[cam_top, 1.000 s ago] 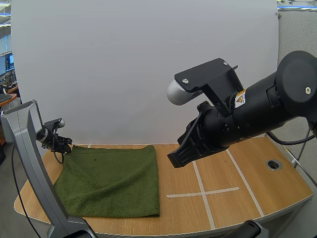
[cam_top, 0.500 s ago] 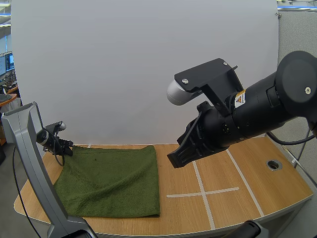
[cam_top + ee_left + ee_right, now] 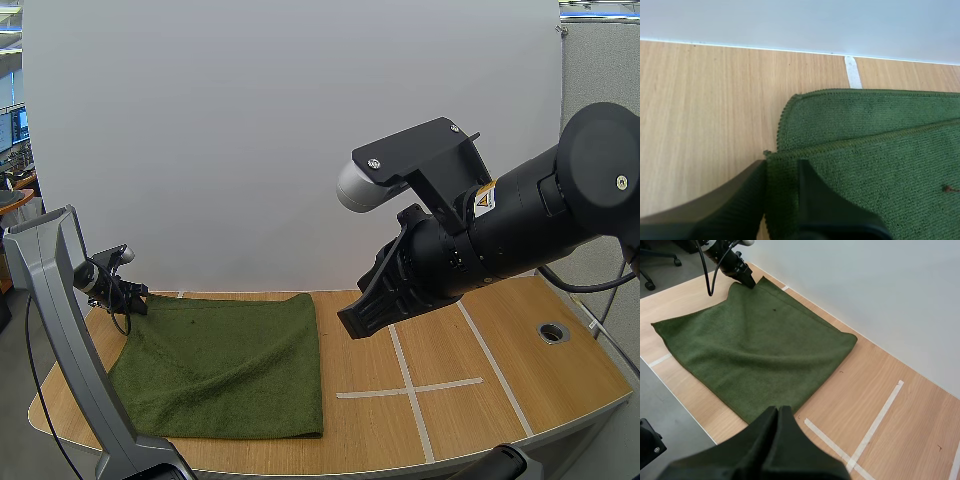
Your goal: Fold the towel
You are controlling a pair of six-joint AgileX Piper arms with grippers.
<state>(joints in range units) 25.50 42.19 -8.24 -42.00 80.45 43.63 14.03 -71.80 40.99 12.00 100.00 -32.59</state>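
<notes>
Left gripper (image 3: pixel 781 167) is open at the far left corner of the towel (image 3: pixel 875 165); the hem of the upper layer lies flat between the two black fingers. The towel is dark green and is folded in two layers, with the lower layer's rounded corner seen just beyond the upper one. It is laid flat on the left half of the wooden table (image 3: pixel 500 350), its near edge close to the table's front edge. Right gripper (image 3: pixel 777 415) is held closed on nothing, raised over the bare right half, where white tape lines (image 3: pixel 410 385) are crossed.
</notes>
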